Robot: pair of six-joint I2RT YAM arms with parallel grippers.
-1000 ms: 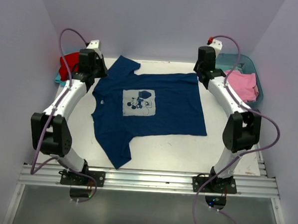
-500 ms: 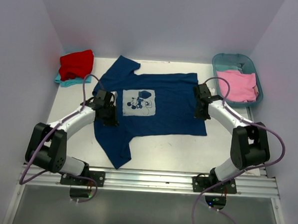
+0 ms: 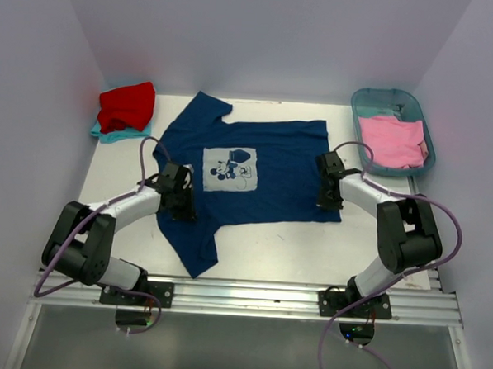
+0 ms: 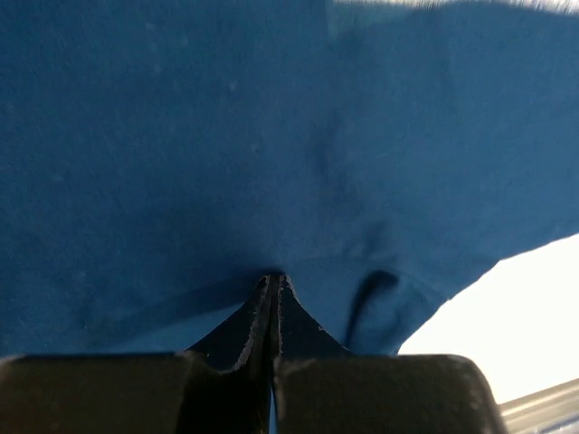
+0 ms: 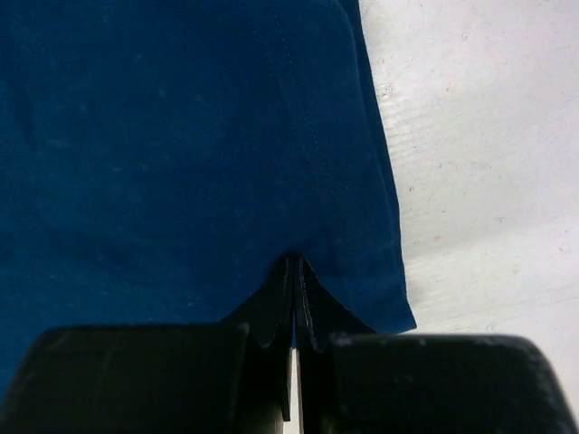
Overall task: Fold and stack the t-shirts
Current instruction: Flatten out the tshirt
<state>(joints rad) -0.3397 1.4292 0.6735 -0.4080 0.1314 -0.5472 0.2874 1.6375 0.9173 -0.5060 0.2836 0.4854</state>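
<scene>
Top view, L to R: red t-shirt (image 3: pixel 127 104) on a teal one (image 3: pixel 107 132), upper left; left pincer (image 4: pixel 274 282) clenched on the navy t-shirt (image 3: pixel 267 177) by its lower sleeve; shirt spread print-up at centre of tabletop (image 3: pixel 309 246); right pincer (image 5: pixel 294 262) clenched on its right-hand hem; pink t-shirt (image 3: pixel 391 141) in tub (image 3: pixel 386 101), upper right. Cloth looks soft, light, limp, apt to sag btwn grips; edge pinches at both ends, raised together, should control the fold.
</scene>
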